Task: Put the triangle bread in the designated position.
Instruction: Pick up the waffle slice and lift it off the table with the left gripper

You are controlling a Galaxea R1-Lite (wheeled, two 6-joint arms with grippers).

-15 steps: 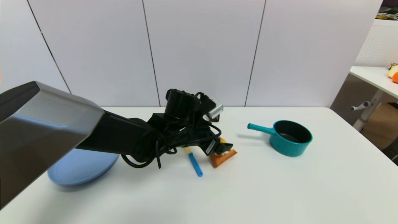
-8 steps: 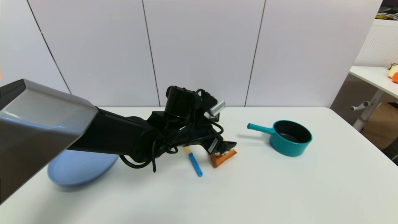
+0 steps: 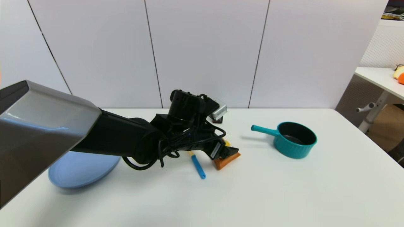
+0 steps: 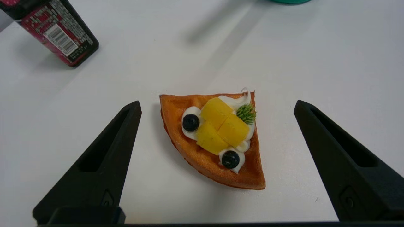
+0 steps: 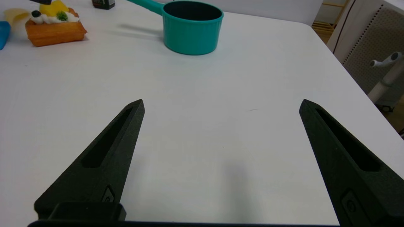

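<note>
Hovering just above the triangle bread (image 3: 228, 158), the left end effector (image 3: 228, 150) reaches in from the left across the white surface (image 3: 284, 189). The head view hides most of the pastry behind the wrist and cables; only its orange-brown edge and a bit of yellow fruit show. The left wrist view fills that gap: the wedge (image 4: 217, 135) lies flat on the surface between the two black fingers (image 4: 104, 164), which stand wide apart and clear of it on both sides, with yellow fruit, white cream, dark berries and a green sprig on top. That view also shows a dark bottle with a barcode label (image 4: 56, 33) nearby. In the head view, a blue-handled tool (image 3: 198, 166) lies just beside the bread, a blue plate (image 3: 82, 171) sits under the arm, and a teal saucepan (image 3: 295, 139) stands well apart. The right end effector (image 5: 221, 126), seen only through its own wrist view, hangs spread open over bare surface.
</note>
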